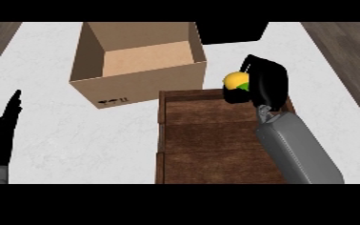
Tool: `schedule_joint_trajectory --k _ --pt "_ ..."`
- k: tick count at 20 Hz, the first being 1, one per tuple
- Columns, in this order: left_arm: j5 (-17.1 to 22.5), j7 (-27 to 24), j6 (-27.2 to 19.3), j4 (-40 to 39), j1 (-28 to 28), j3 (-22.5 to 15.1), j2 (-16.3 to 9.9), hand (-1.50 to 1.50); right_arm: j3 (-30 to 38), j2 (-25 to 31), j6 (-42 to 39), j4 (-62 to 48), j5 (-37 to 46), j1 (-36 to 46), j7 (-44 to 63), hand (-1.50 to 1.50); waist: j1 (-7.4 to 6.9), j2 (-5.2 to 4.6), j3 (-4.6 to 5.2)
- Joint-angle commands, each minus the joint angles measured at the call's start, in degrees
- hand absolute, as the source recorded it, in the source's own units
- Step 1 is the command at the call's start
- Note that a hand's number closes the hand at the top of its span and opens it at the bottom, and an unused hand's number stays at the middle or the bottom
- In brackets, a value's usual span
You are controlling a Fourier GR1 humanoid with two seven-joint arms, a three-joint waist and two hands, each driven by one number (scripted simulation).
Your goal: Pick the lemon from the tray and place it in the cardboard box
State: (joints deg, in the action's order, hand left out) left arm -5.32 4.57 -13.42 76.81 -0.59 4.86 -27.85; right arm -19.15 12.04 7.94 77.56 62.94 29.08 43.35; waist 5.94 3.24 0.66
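Right of centre, the right hand [264, 83] has its fingers curled round the lemon [235, 80] over the tray's [211, 138] far edge, apparently mid-carry; next, move left over the box [144, 52] and release, while the left hand [10, 119] rests open at the left edge.

Light is even and fairly bright across the white counter [63, 138]. Inside the cardboard box [141, 62], the left wall is darker than its floor. No glare shows anywhere.

Matt cardboard box [144, 83], rough dark wooden tray [211, 143], glossy lemon [235, 80]
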Motion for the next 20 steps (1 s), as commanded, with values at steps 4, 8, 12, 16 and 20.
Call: schedule_joint_trajectory --k 4,8,12,16,20 --pt "0.68 0.95 3.00 0.44 4.93 -1.26 -0.32 0.00 -12.11 -11.70 -7.26 9.57 14.13 8.99 27.51 1.50 -5.17 -2.29 -0.46" --pt "-0.11 0.62 3.68 0.96 6.47 -2.79 0.72 0.00 -11.51 -11.89 -8.77 9.15 9.72 19.28 35.95 1.50 -7.32 -3.02 -0.59" --pt "-1.16 -0.30 2.87 -0.88 7.22 -2.78 1.39 0.00 -8.25 -11.96 -4.20 3.88 8.48 25.79 37.47 1.50 -7.98 -3.37 -0.58" --pt "-2.38 0.60 1.95 0.80 7.23 -4.41 3.07 0.00 -3.20 -11.98 2.72 -6.22 6.24 29.22 33.76 1.50 -8.94 -3.75 -0.63" --pt "-1.91 0.45 3.14 0.10 8.34 -3.91 2.39 0.00 4.66 -12.00 5.36 -13.50 3.14 34.50 29.98 1.50 -9.58 -4.09 -0.64"
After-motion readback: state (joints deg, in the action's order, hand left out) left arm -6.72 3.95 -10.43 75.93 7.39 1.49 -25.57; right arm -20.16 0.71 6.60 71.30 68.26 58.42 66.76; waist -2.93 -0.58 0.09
